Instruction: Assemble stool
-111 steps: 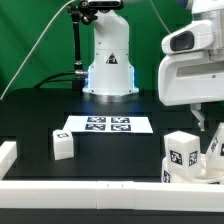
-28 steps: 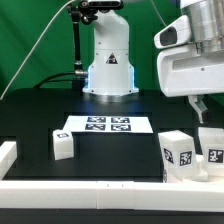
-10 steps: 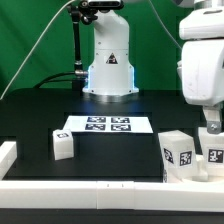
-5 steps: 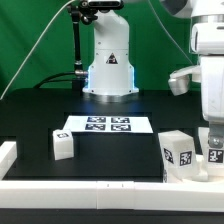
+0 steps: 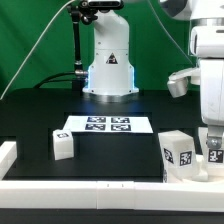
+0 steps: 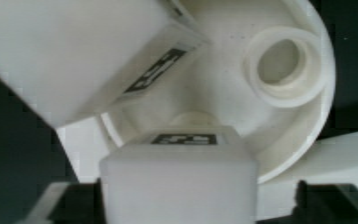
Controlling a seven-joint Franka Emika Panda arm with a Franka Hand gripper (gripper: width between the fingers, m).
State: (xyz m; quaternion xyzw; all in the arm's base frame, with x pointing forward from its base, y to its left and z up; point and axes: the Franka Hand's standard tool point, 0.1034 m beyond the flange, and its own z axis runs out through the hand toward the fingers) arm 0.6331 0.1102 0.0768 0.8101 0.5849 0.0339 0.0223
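Stool leg (image 5: 180,153) was white with a black-and-white square tag, seat (image 6: 274,95) white, marker board (image 5: 106,125) white with black-and-white tags, table (image 5: 110,160) black, backdrop (image 5: 30,40) green, border rail (image 5: 100,196) white, robot base (image 5: 108,55) white with blue glow.

Exterior view is lit pretty evenly from overhead, low-res and a bit soft all over. The black bench (image 5: 35,115) swallows nearly every shadow, while the white arm base (image 5: 108,55) and the marker board (image 5: 106,125) run close to blown out; there's a bluish glow low on that base. Wrist view is way mushier: the seat (image 6: 247,70) fills it, out of focus, whites washed out, 2 tags (image 6: 188,139) smeared, only soft grey shading in the hollows.
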